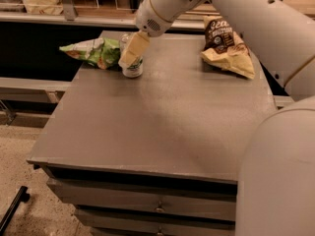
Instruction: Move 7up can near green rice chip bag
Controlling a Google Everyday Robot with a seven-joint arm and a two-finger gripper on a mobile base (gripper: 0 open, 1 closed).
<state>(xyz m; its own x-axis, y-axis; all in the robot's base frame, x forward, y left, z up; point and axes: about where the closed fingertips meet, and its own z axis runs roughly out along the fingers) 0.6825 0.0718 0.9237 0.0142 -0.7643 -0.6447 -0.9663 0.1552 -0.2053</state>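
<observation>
The 7up can point(133, 69) stands upright on the grey table point(162, 117) at its far left, close beside the green rice chip bag point(93, 51), which lies at the table's far left edge. My gripper point(132, 50) is down over the can's upper part and hides most of it. Only the can's lower body and a bit of its silver top show. The white arm reaches in from the upper right.
A brown and tan chip bag point(227, 48) lies at the table's far right. A counter with shelves runs behind the table. The table's drawers point(157, 208) face me, and the floor lies to the left. The arm's white body fills the right side.
</observation>
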